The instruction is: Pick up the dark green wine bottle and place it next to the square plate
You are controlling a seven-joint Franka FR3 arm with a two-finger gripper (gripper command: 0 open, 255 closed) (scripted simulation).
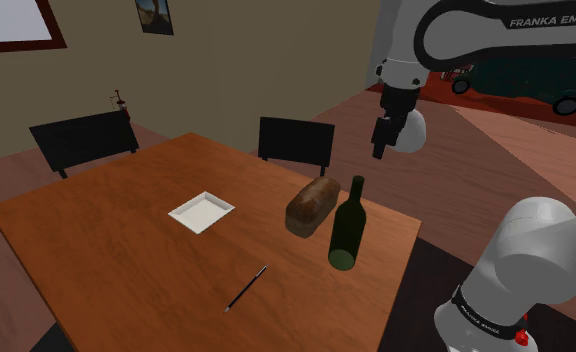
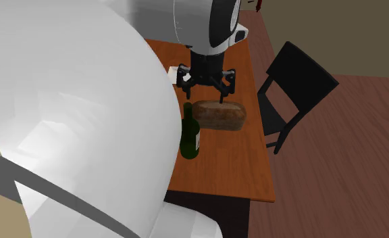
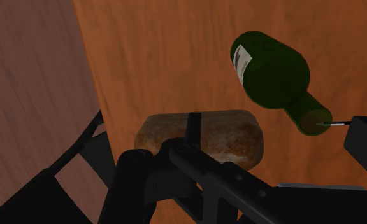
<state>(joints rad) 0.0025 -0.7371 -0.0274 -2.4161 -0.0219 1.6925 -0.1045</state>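
Warm brown wood covers the table [image 1: 96,250], which stands on a reddish-brown floor [image 2: 348,155] before a beige wall [image 1: 246,50]. The dark green wine bottle [image 1: 347,226] stands upright on the table near the edge closest to the stand; a pale label shows on its side in the wrist view. Just beside it, on the shoulder view's left, lies a brown bread loaf [image 1: 312,206]; in the wrist view a narrow strip of table shows between the two, so they do not touch. The gripper [image 2: 206,88] hangs in the air above the loaf and the bottle, touching neither; its fingers [image 3: 366,137] stand wide apart with nothing between them but the loaf far below. The white square plate [image 1: 201,212] lies flat toward the middle of the table, on the far side of the loaf from the bottle and well apart from it. A thin dark pen [image 1: 246,288] lies on the bare wood toward the shoulder view's lower left of the bottle, apart from everything else. Two dark chairs [image 1: 296,140] stand at the table's far sides.
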